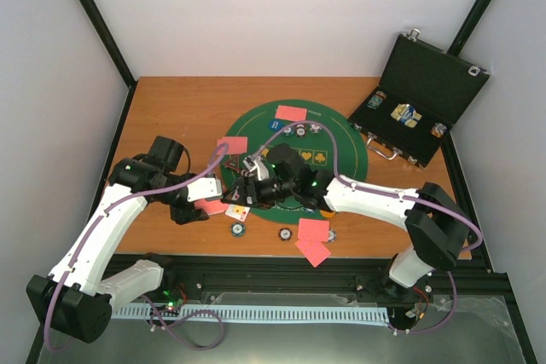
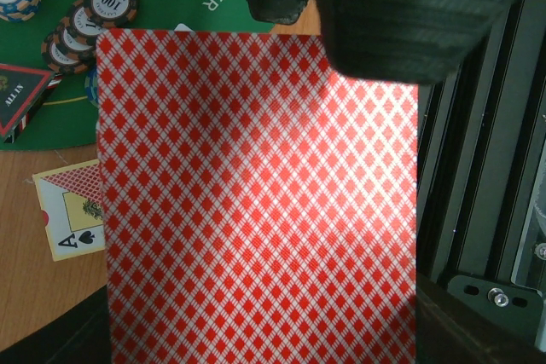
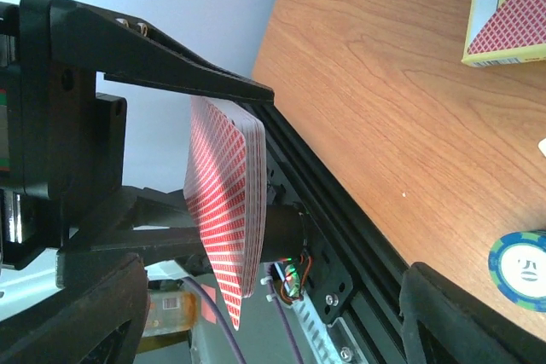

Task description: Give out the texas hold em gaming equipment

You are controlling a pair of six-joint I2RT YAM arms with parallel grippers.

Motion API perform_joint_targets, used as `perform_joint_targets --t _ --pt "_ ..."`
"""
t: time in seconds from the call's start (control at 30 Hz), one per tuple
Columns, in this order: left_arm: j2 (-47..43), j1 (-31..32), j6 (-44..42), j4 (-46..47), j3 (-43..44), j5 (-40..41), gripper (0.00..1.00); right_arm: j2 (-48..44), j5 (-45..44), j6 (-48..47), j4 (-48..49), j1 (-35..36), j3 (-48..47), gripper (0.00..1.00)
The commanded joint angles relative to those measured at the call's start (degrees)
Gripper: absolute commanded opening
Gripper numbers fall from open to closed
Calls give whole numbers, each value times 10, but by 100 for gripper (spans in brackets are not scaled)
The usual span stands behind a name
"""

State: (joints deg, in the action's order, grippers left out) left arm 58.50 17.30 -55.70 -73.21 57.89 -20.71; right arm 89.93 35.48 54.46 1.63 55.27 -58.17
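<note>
Deck [image 2: 256,210] gripped by the left gripper [image 1: 207,204] at the near-left edge of the mat [image 1: 341,138].
The left gripper is closed on the red-backed deck and holds it above the desk [image 1: 162,117]. The right gripper [image 3: 277,296] is open just beside the deck; contact cannot be told. Single cards [image 1: 291,112] lie at the mat's far, left and near edges. Chips [image 1: 238,229] lie along its near edge. An open case [image 1: 426,95] sits far right.

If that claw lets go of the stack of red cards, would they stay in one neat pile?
Probably not. The stack of red cards shows many thin separate layers along its side, so they would likely slide apart and scatter. It looks light and somewhat bendy, and the left claw pinches it near one edge only, so a bump might tilt it.
</note>
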Motion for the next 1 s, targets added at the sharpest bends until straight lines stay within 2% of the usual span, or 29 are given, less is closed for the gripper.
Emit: perform_joint_targets --t 0.0,0.37,0.67,0.8,0.97 --pt "-8 0 -12 7 7 -8 52 16 11 1 26 8 -14 82" --pt "-6 0 -10 4 14 -10 52 107 36 32 96 28 -59 84" --pt "-4 -1 -11 4 14 -12 52 142 51 51 141 26 -59 83" --pt "-4 -1 -11 3 16 -11 52 143 47 47 123 15 -43 79" --pt "-5 0 -11 2 20 -12 52 127 46 44 113 -7 1 68"
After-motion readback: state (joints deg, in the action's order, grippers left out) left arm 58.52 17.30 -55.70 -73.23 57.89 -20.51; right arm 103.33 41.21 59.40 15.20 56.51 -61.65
